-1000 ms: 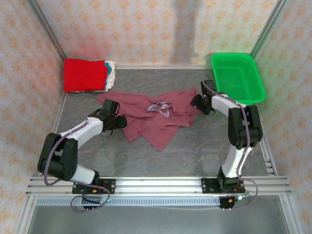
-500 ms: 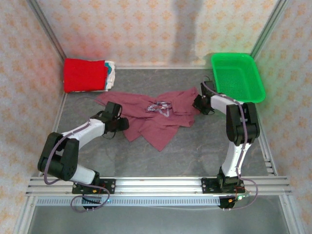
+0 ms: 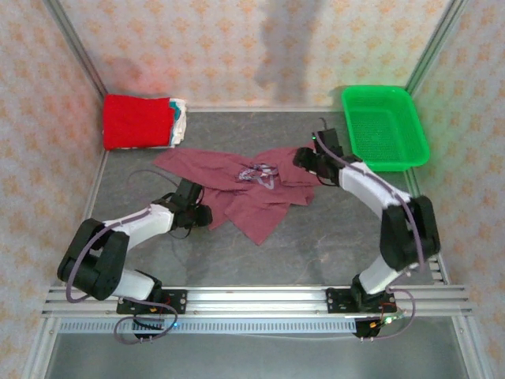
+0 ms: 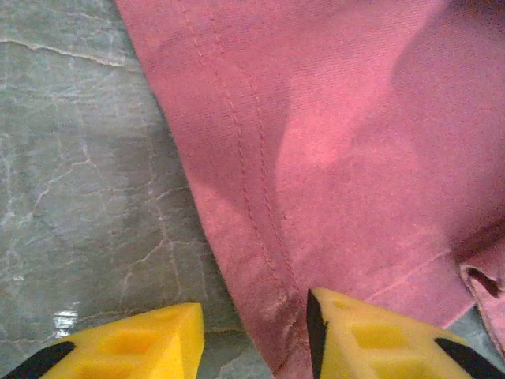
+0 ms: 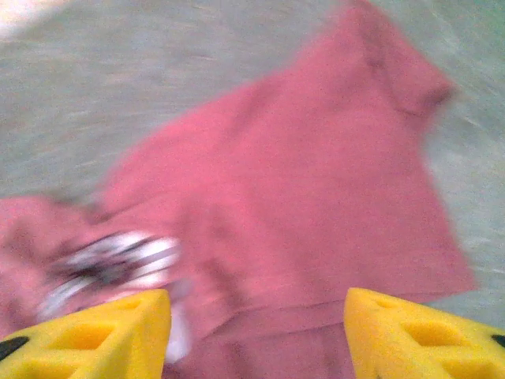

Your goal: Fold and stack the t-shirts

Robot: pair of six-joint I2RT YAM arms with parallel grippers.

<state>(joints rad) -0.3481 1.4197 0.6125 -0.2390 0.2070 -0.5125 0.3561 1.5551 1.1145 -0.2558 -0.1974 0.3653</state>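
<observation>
A maroon t-shirt (image 3: 252,189) lies crumpled mid-table, its white print (image 3: 260,172) facing up. At the back left sits a folded stack: a bright red shirt (image 3: 138,121) on whitish ones (image 3: 181,115). My left gripper (image 3: 200,215) is low at the maroon shirt's left edge. In the left wrist view the gripper (image 4: 252,335) is open, with the stitched hem (image 4: 260,260) lying between the yellow fingertips (image 4: 359,332), not pinched. My right gripper (image 3: 304,160) hovers over the shirt's right part, and in its blurred wrist view it (image 5: 256,328) is open wide above the cloth (image 5: 300,197).
A green plastic basket (image 3: 384,126) stands at the back right, just beyond the right arm. Metal frame rails run along the table's sides and the near edge (image 3: 252,298). Bare grey tabletop (image 3: 316,245) lies in front of the shirt.
The right arm has swung left from the shirt's right edge and now sits over the cloth. The left gripper slid down along the shirt's left edge, its jaws narrowing.
</observation>
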